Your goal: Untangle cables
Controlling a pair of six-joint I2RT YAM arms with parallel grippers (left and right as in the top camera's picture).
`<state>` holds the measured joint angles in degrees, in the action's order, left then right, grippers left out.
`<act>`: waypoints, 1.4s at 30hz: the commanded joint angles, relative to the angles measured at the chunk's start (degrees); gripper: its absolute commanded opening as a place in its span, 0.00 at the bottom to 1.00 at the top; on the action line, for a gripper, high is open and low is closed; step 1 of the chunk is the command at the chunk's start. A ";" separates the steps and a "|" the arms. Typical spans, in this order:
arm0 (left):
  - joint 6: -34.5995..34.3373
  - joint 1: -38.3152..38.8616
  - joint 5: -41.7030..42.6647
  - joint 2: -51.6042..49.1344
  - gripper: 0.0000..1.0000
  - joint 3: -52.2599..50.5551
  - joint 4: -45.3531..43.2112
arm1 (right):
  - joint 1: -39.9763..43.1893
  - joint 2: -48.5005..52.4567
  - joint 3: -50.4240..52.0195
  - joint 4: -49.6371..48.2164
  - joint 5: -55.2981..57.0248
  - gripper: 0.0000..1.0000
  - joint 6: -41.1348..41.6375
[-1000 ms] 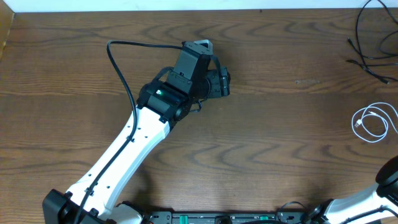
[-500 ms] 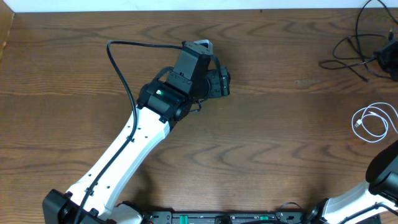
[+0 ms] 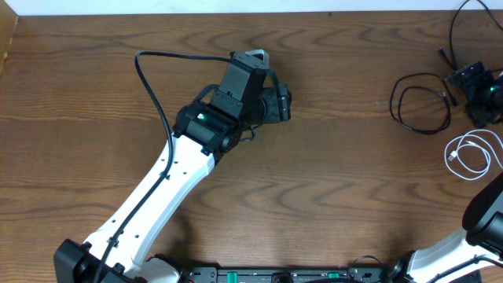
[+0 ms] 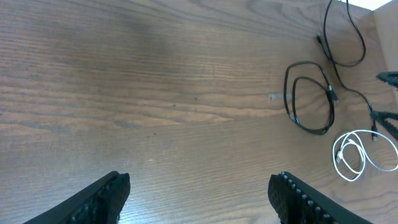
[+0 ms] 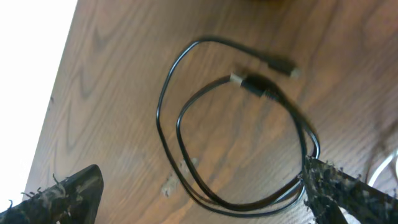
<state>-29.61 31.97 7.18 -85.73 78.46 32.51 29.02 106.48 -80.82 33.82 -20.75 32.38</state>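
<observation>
Below your right gripper (image 5: 198,182), jaws spread wide and empty, one black cable (image 5: 252,84) lies looped on the table (image 5: 124,74), apparently separated. Next move: likely the coiled white cable (image 3: 453,156) nearby. Left gripper (image 4: 199,193) hangs open, empty.

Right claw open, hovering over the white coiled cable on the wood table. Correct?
Not quite. The right claw is open, but it hovers over the thin black looped cable, not the white one. The white coiled cable lies apart from it, off to the side. The right wrist view shows the black loop between the fingers.
</observation>
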 commanded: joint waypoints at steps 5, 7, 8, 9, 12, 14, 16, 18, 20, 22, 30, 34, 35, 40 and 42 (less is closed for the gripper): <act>1.09 -0.24 -0.33 -0.39 0.76 -0.33 -0.46 | 0.46 -2.99 -7.34 9.46 -1.90 0.99 -2.03; 2.80 -0.22 -0.28 -0.39 0.76 -0.33 -0.48 | 0.33 -4.42 -9.81 12.31 -1.97 0.99 -2.97; 4.74 -0.22 -0.07 -0.37 0.76 -0.33 -0.50 | 0.11 -5.29 -10.91 13.53 -2.51 0.99 -3.82; 6.80 -0.22 -0.07 -0.37 0.76 -0.33 -0.52 | -0.17 -6.27 -11.82 14.25 -4.28 0.99 -5.66; 16.92 -0.24 -0.09 -0.13 0.76 -0.15 -1.16 | -1.57 -9.99 -12.52 16.22 -12.41 0.99 -11.87; 22.73 -0.26 0.35 0.57 0.73 0.46 -1.38 | -2.86 -12.68 -12.52 20.50 -16.63 0.99 -13.64; 27.89 -0.31 3.78 1.66 0.71 1.25 -1.38 | -4.59 -15.28 -12.52 25.83 -17.38 0.99 -15.80; 31.28 -0.31 6.62 3.04 0.71 1.57 -1.40 | -7.02 -17.79 -12.50 29.33 -15.54 0.99 -20.24; 31.32 -0.28 6.82 4.33 0.71 1.57 -1.36 | -9.60 -20.06 -12.50 31.67 -12.02 0.99 -23.87; 31.32 -0.31 6.73 4.94 0.72 1.57 -1.33 | -12.48 -22.18 -12.50 34.21 -6.56 0.99 -26.29; 30.88 -0.22 7.39 4.09 0.99 1.29 1.70 | -20.28 -27.96 -12.50 41.72 7.78 0.99 -26.45; 30.88 -0.17 7.19 4.07 0.98 1.29 1.97 | -20.48 -28.96 -12.50 47.87 7.76 0.99 -26.47; 30.88 -0.17 7.19 4.07 0.99 1.29 1.97 | -20.48 -28.94 -12.50 48.15 7.76 0.99 -26.45; 30.88 -0.17 7.19 4.07 0.98 1.29 1.97 | -20.48 -28.92 -12.50 48.26 7.76 0.99 -26.45; 30.88 -0.17 7.19 4.07 0.98 1.29 1.97 | -20.48 -28.89 -12.50 48.26 7.76 0.99 -26.47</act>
<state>0.27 31.97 13.67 -81.38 78.89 34.48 8.82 78.04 -92.75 81.91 -13.61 6.90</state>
